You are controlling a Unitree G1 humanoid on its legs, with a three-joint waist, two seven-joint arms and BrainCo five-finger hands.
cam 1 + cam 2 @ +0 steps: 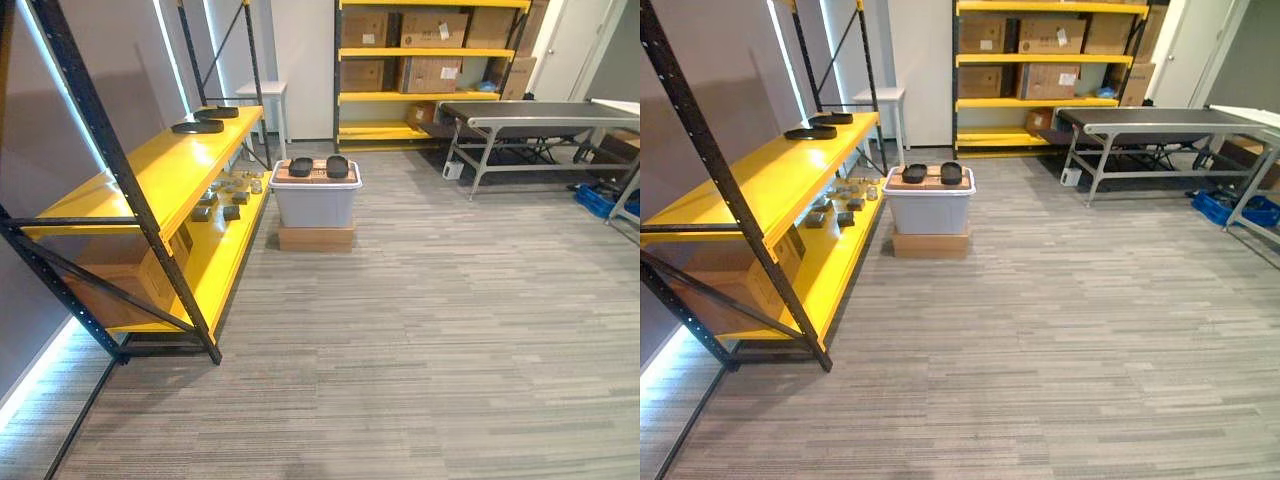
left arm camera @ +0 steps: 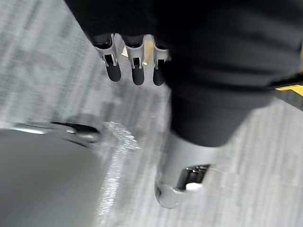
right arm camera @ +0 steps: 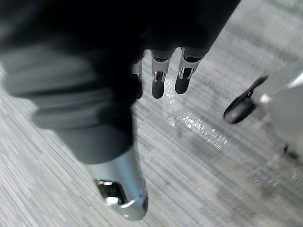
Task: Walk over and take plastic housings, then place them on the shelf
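Two dark plastic housings lie side by side on top of a grey bin [image 1: 315,205], the left housing [image 1: 301,167] and the right housing [image 1: 337,166] close together but not touching. The bin stands on a flat cardboard box [image 1: 316,238] on the carpeted floor [image 1: 430,340], just beside the far end of the yellow shelf [image 1: 150,175]. On the upper board of this shelf, near its far end, lie two more dark pieces of the same kind, the nearer shelf housing [image 1: 197,127] and the farther shelf housing [image 1: 217,113]. Small grey parts [image 1: 225,200] are spread on the lower board. The left robot hand [image 2: 138,71] hangs above the floor with its fingers straight and its thumb apart from them, and it holds nothing. The right robot hand [image 3: 158,80] hangs in the same way, fingers straight, thumb apart, holding nothing. Both hands are well apart from the housings on the bin and from those on the shelf. At the back stand a second yellow rack [image 1: 430,95] with cardboard boxes and a grey metal table [image 1: 540,115].
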